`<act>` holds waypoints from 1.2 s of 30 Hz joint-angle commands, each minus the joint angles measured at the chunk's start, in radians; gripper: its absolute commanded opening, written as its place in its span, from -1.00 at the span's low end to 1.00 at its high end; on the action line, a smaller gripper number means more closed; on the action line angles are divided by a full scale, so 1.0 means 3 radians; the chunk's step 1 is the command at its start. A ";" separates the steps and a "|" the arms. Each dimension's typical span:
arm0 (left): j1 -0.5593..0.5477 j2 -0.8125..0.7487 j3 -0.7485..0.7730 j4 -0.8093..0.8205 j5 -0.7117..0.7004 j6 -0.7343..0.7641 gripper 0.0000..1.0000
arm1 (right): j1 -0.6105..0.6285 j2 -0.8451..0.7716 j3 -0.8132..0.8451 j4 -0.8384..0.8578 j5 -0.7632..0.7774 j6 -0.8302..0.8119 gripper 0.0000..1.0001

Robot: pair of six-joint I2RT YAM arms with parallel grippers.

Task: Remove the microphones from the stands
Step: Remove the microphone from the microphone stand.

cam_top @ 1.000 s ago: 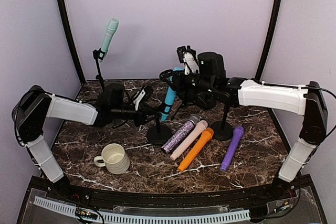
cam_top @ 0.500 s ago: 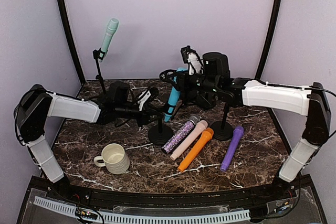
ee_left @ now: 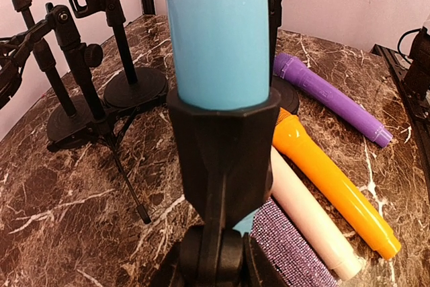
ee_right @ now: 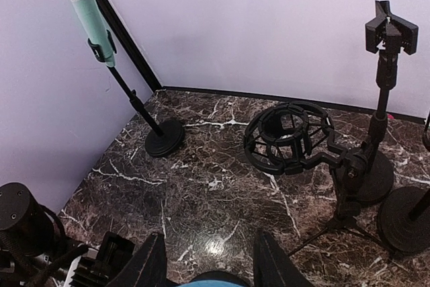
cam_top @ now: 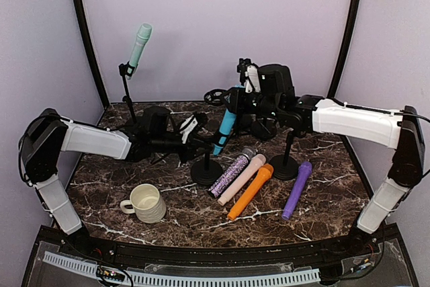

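1. Blue microphone point(cam_top: 225, 126) is seated in the clip point(ee_left: 222, 146) of the centre stand point(cam_top: 205, 171), tilted with its upper end up and to the right.
2. Right claw point(cam_top: 236, 97) is clamped on the upper end of the blue microphone. In the right wrist view the blue top is seen between its fingers point(ee_right: 149, 263).
3. Left claw point(cam_top: 199, 138) is closed on the stand neck, just below the clip and the microphone's lower end.
4. Orange microphone point(cam_top: 250, 191) and purple microphone point(cam_top: 297, 189) are laid on the surface point(cam_top: 322, 199), right of the stand base.
5. Mug point(cam_top: 146, 203) is stood front-left, well apart from both claws.
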State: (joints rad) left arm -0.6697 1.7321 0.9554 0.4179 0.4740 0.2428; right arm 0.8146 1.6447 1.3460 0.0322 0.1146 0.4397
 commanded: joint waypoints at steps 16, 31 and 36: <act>0.0012 0.0105 -0.0020 -0.0332 -0.0251 0.0245 -1.00 | -0.0018 -0.0335 0.0289 0.0002 0.0246 0.0081 -1.00; 0.0009 0.0097 -0.0012 -0.0350 -0.0253 0.0249 -1.00 | -0.0099 -0.0477 0.0265 0.0046 0.0022 -0.0029 -1.00; 0.0012 0.0099 -0.0009 -0.0350 -0.0251 0.0243 -1.00 | -0.0123 -0.0526 0.0226 0.0056 0.0020 -0.0019 -1.00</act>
State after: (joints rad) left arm -0.6807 1.7374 0.9615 0.4137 0.4625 0.2703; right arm 0.7979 1.5692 1.3724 -0.0284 0.1238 0.4309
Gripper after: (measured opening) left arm 0.260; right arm 0.416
